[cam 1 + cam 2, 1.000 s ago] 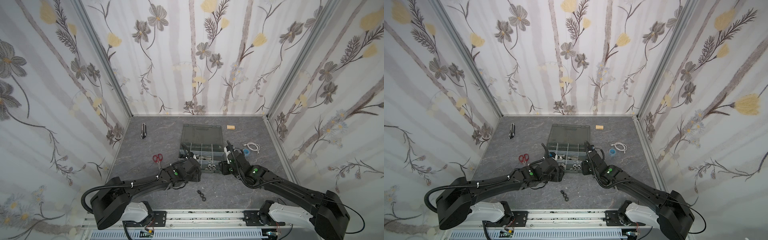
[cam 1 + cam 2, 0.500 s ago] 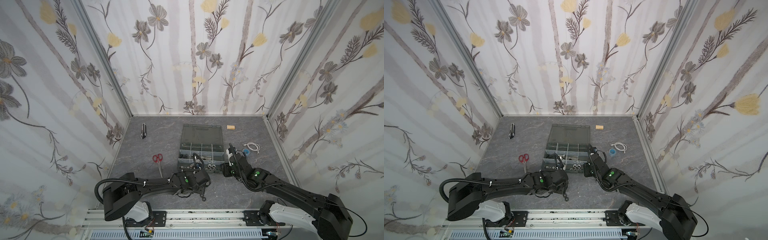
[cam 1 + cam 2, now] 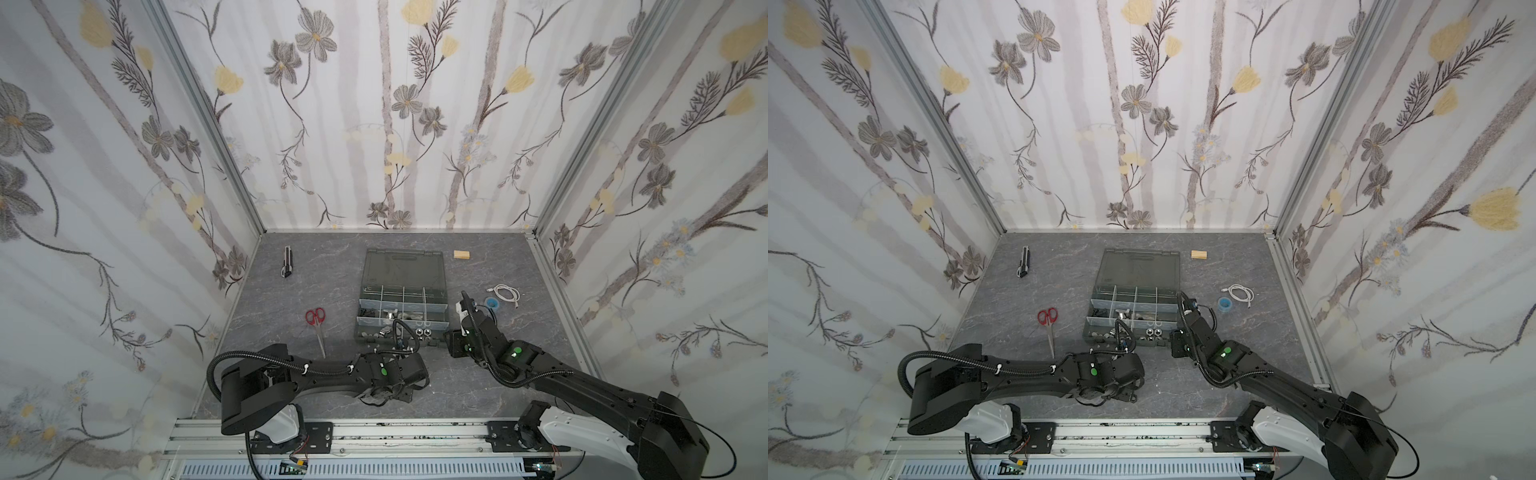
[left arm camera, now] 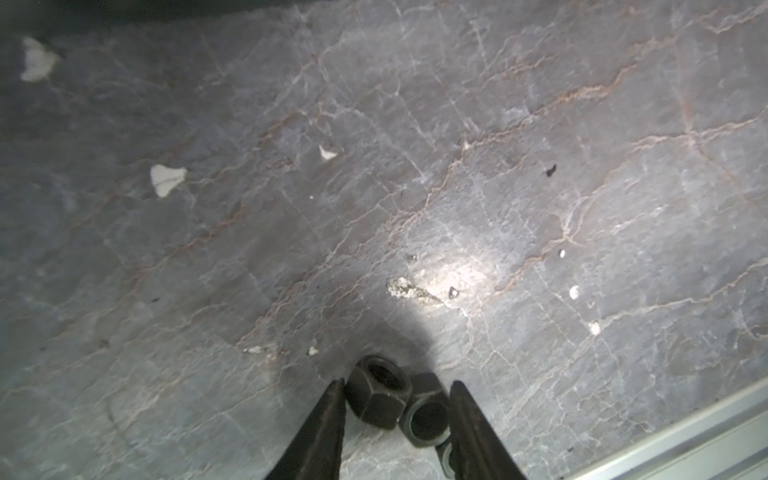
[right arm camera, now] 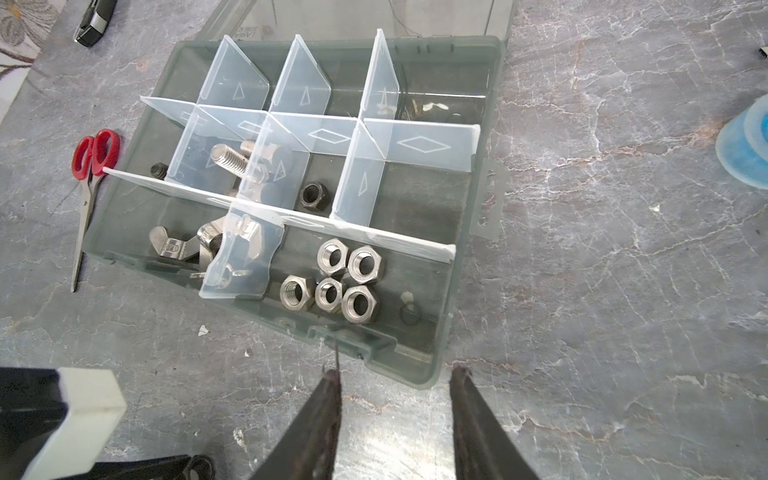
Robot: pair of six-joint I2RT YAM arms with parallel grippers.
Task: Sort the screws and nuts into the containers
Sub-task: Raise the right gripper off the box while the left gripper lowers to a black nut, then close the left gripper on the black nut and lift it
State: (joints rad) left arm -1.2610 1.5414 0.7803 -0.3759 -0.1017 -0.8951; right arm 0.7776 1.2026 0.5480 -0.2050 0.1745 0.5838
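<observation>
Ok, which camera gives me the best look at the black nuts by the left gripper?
Left wrist: the black nuts sit sharp between the fingers of the left gripper. In both top views the left arm hides them; the right wrist view misses them.

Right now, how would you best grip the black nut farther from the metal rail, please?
Likely across two opposite flats of the black nut, from above: its hole faces up. A second nut touches it, so the left pincer should straddle it alone.

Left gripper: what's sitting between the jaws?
Two black nuts, touching side by side on the table, lie between the left gripper jaws. Seen in the left wrist view only; the arm hides them in both top views.
</observation>
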